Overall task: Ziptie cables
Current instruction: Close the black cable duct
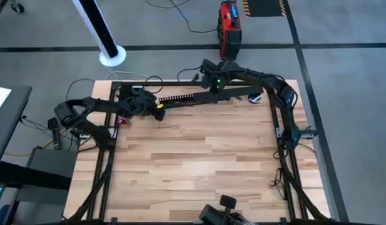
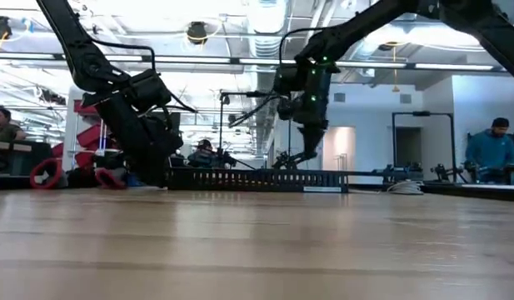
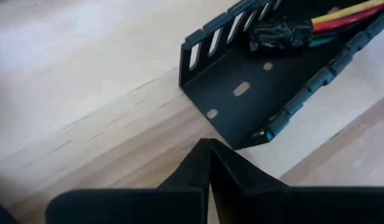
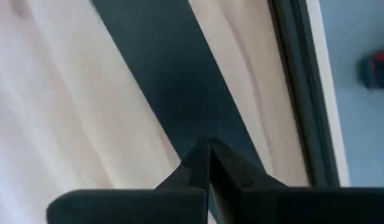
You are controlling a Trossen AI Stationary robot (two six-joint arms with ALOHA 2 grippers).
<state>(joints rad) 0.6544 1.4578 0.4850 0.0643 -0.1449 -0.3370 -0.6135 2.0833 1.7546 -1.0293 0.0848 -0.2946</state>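
Cables (image 3: 332, 18), yellow, red and green with a black-wrapped end, lie inside the slotted black channel (image 3: 241, 87), just ahead of my left jaws (image 3: 209, 144), which are pressed together and empty above the counter (image 3: 86, 93). My right jaws (image 4: 209, 143), likewise pressed together and holding nothing, hover over a flat dark strip (image 4: 173, 81) near the counter's far edge.

overhead, table-level, two close wrist views; channel (image 1: 193, 97) shared.
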